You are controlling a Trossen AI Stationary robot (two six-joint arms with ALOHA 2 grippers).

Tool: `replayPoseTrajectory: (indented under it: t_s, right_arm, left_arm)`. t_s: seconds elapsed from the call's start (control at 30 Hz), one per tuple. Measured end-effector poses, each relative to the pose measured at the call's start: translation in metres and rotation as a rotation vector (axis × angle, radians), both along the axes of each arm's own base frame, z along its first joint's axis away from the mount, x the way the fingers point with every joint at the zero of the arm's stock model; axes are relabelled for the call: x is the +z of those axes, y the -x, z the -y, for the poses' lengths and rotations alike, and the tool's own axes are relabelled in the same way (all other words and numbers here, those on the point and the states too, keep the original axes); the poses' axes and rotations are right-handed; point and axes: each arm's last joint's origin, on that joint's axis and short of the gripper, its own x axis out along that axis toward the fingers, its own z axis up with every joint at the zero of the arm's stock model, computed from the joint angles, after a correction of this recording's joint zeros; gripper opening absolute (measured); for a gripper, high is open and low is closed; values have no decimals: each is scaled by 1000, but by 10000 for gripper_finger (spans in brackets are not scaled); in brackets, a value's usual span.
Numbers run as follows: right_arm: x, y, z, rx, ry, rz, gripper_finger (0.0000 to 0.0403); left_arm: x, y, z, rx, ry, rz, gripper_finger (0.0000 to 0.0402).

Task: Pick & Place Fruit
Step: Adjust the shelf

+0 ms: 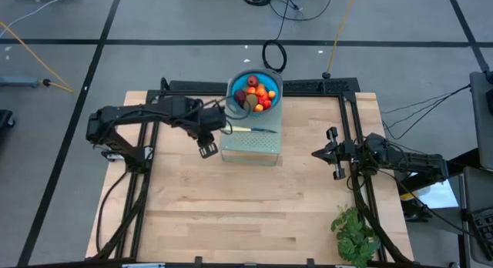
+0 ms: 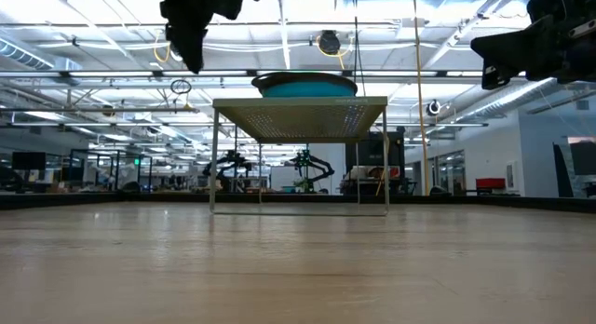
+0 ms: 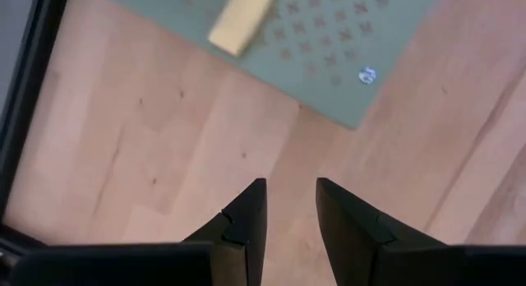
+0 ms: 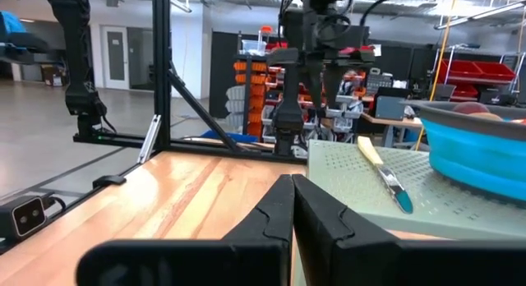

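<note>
Fruit [image 1: 256, 93] sits heaped in a blue bowl [image 1: 271, 78] on the far part of a pale green perforated stand [image 1: 253, 145]: red, orange and olive-brown pieces packed together, none of them on the wooden table [image 1: 246, 214]. The bowl lies just beyond and to the right of the left pincer [image 1: 207, 149], and well off to the left of the right pincer [image 1: 335, 154], further back on the table. In the low view the bowl's rim shows above the stand's flat top, with the stand's thin legs reaching down to the wood.

The left pincer hovers above the table just beside the stand's left edge, pointing down, its two dark fingers [image 3: 246, 220] a little apart with bare wood visible in the gap and nothing between them. A slim knife [image 1: 250, 130] with a pale handle lies flat on the stand's top, its handle end nearest this pincer and its blue tip pointing away towards the right.

The right pincer hangs over the right part of the table, well apart from the stand, its fingers [image 4: 316, 216] pressed together and empty. From its wrist view the knife and the bowl lie ahead of it on the stand. A leafy green bunch [image 1: 356, 235] lies on the table's near right edge, nearer than the right pincer
</note>
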Motion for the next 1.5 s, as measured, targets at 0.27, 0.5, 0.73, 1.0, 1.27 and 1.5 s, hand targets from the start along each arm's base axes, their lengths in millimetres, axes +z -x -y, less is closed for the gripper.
replayPoseTrajectory:
  t_s: [0.27, 0.5, 0.73, 1.0, 1.27, 1.5]
  right_arm:
    - [0, 0, 0, -1, 2, 0, 0]
    - [0, 0, 0, 0, 3, 0, 0]
    - [-1, 0, 0, 2, 3, -7, 0]
    - [-2, 0, 0, 3, -2, -22, 0]
    - [-2, 0, 0, 3, -2, -23, 0]
    - [-3, 0, 0, 4, -4, -33, 0]
  left_arm:
    - [-12, 0, 26, 19, -35, -43, 92]
    - [-8, 4, 42, 12, -30, -19, 8]
    - [6, 18, 50, 22, -45, 42, 3]
    - [-2, 52, 52, 73, -44, 187, 2]
    - [-35, 81, 53, 99, -5, 359, 1]
    - [-75, 88, 50, 141, -37, 429, 1]
